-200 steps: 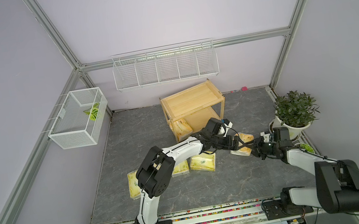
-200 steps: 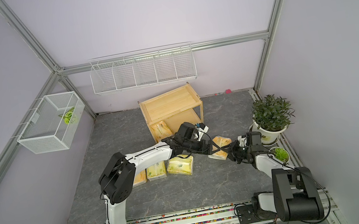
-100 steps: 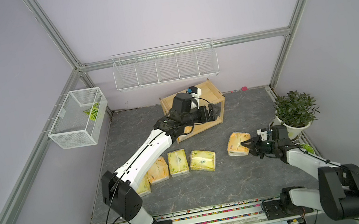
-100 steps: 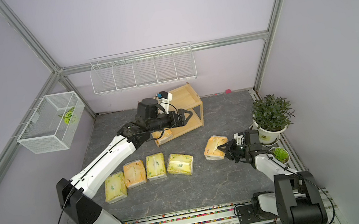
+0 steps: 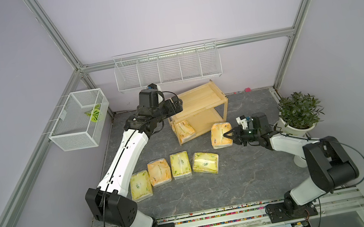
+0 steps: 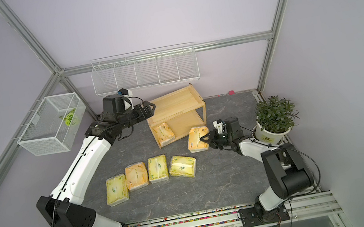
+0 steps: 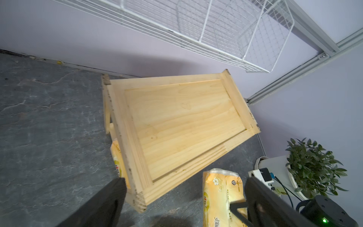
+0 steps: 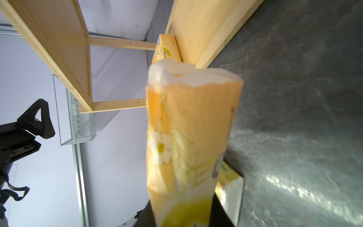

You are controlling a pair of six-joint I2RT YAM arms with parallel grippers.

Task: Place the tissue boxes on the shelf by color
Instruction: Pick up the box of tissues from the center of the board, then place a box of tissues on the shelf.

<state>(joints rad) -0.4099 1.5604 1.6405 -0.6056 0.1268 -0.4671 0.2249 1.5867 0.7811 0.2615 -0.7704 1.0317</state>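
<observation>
The right claw (image 5: 229, 135) was pinched narrowly on the end of an orange tissue pack (image 5: 219, 134), which jutted out ahead of its tips, just beside the wooden shelf (image 5: 200, 97). The left claw (image 5: 177, 104) was spread wide and empty at the shelf's top edge.

Six packs are counted: three orange packs (image 5: 160, 175) (image 5: 221, 135) (image 5: 184, 131) and three yellow-green packs (image 5: 140, 184) (image 5: 180, 165) (image 5: 205, 162). One shelf (image 5: 198, 97) with two tiers is counted. One wire rack (image 5: 167, 71) with five compartments, one mesh basket (image 5: 75, 137), two potted plants (image 5: 299, 109) and two arms (image 5: 130, 152) (image 5: 283, 144) are counted. One leaf (image 5: 94, 113) is counted in the basket. One small pink object (image 5: 247, 89) is noted.
</observation>
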